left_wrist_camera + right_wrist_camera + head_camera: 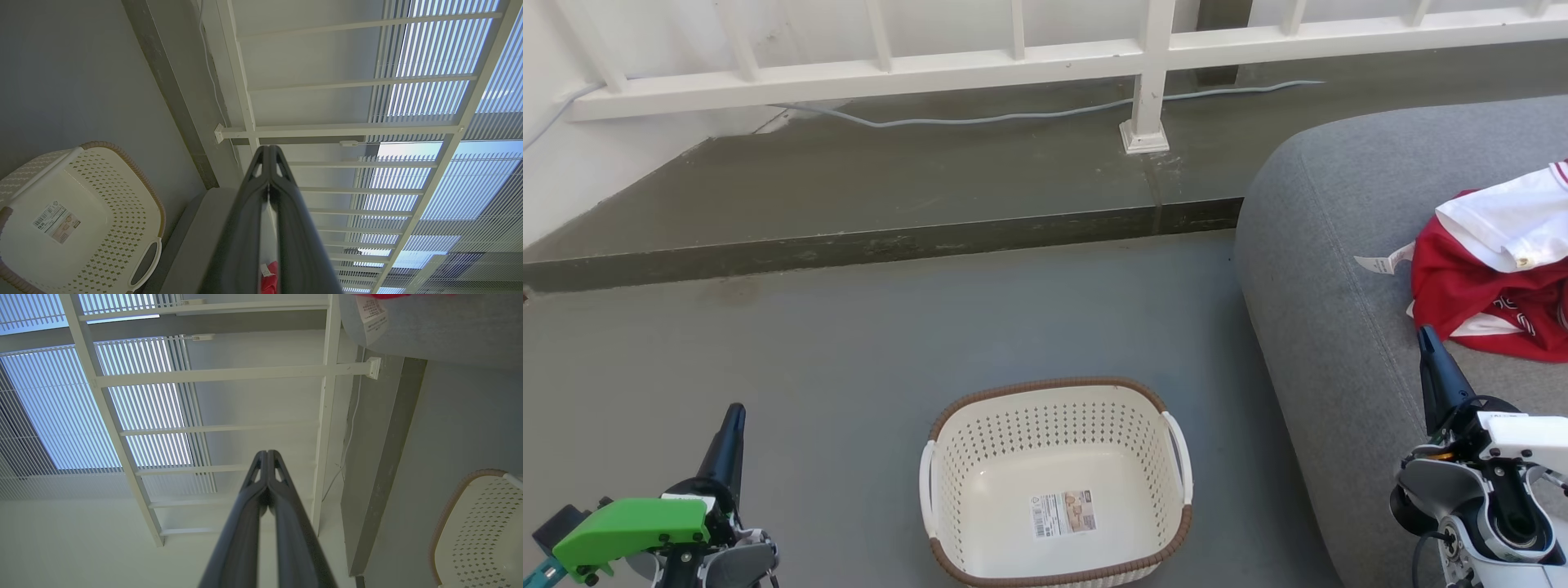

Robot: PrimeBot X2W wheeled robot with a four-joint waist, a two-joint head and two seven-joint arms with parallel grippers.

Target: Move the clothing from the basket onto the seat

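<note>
Just one basket (1045, 383), one clothing heap (1462, 286), one seat (1339, 196).

The smooth grey floor (849, 343) carries a small cream perforated plastic basket (1045, 382) with a brown woven-look rim. Just beside it, the large grey fabric seat cushion (1339, 204) bears crumpled red-and-white clothing (1462, 286).

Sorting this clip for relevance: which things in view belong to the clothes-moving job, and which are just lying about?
Part of the job:
- clothing, lying on the seat
- basket, empty, on the floor
- left gripper and right gripper, both shut

Just lying about:
- white railing
- grey cable along the raised step
</note>
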